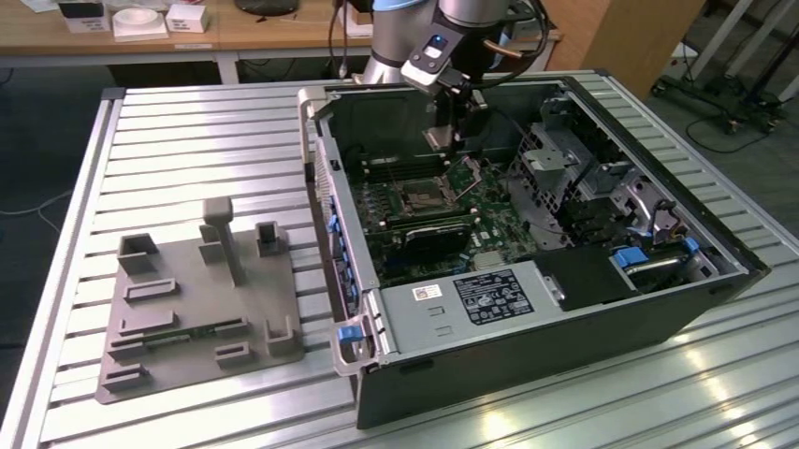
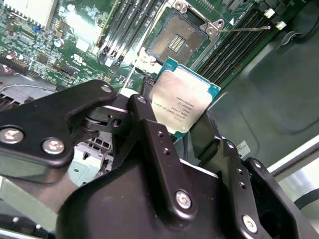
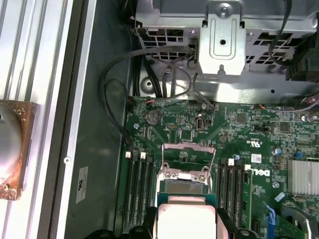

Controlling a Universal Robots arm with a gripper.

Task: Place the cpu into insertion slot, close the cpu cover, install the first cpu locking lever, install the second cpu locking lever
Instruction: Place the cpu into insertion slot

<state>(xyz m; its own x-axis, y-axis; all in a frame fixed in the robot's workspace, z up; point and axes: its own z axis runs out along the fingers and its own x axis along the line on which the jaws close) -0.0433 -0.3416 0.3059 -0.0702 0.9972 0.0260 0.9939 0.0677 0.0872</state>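
1. Part open, the gripper (image 2: 177, 122) has the cpu (image 2: 183, 102) pinched by two opposite edges between its black fingers (image 2: 144, 112), with the silvery top facing outward; in the first wrist view the cpu (image 3: 187, 216) sits between the fingertips.
2. Beyond the fingertips and apart from the chip lies the insertion slot (image 2: 177, 42), its dark centre exposed, with long black memory slots (image 2: 119, 25) on either side.
3. Seen in the exterior view, the arm (image 1: 413, 42) reaches down into an open computer case (image 1: 699, 299), with the tool pointing at the green motherboard (image 1: 500, 220).
4. Under the case is a ribbed metal table (image 1: 187, 122). Well to the tool's side, outside the case, rests a grey moulded fixture (image 1: 187, 327), and a wooden bench (image 1: 250, 28) stands behind.
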